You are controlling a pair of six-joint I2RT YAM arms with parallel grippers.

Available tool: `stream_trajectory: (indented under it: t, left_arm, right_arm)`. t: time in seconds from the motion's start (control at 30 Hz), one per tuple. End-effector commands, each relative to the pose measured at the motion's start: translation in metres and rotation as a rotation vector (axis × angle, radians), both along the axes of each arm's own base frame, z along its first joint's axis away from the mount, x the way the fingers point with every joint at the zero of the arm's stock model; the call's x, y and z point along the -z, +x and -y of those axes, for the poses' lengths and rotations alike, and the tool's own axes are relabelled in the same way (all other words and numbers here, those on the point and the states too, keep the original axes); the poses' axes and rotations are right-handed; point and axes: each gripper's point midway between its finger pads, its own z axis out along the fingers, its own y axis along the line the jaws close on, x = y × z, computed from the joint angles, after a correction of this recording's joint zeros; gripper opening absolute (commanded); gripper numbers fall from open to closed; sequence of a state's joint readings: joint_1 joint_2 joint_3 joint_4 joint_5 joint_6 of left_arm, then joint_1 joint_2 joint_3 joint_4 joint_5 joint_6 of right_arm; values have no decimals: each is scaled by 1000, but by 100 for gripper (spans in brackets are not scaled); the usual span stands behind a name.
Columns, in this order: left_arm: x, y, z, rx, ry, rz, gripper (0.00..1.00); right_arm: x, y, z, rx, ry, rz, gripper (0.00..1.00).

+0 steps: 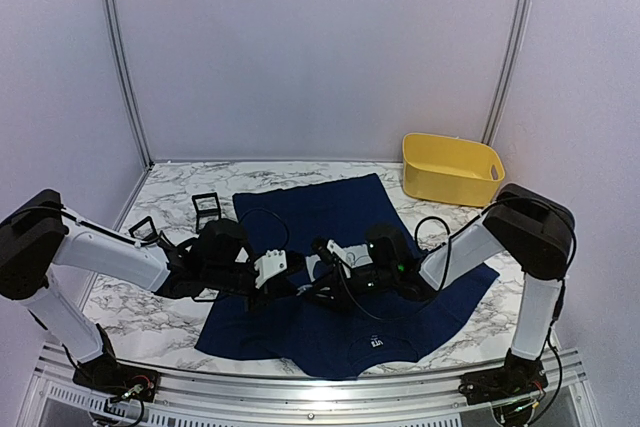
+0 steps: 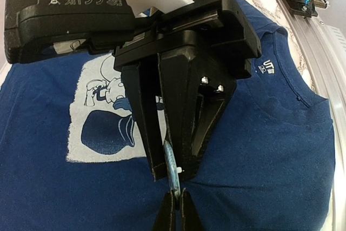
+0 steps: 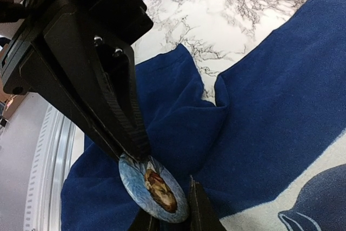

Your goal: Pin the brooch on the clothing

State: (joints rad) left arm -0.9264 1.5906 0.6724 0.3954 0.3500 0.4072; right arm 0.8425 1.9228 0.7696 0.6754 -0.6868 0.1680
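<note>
Now | brooch (image 3: 154, 187) pinched between left hand (image 2: 175, 212), right hand (image 3: 170, 209) | over clothing (image 3: 270, 106)

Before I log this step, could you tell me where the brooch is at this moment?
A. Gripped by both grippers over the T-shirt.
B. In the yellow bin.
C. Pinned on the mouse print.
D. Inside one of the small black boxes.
A: both wrist views show the round blue brooch pinched by the left gripper and by the right gripper, over the navy T-shirt.
</note>
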Motion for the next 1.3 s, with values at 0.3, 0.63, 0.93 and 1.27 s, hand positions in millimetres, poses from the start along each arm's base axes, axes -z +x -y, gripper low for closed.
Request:
stream_trajectory:
  t: [0.3,0.63,0.93,1.27]
  left_arm:
    - [-1,-27,3,87,-2,-36,0]
    - [2,-19,-2,46,26,7,0]
    - [4,-21,0,62,27,-10,0]
    - [0,-27,3,94,7,-33,0]
  right_arm:
    - [-25,40,-1,146,95,4,8]
    - [-26,25,3,73,93,35,22]
    - [-26,26,1,60,91,52,27]
    - [-34,21,-9,-24,150,105,36]
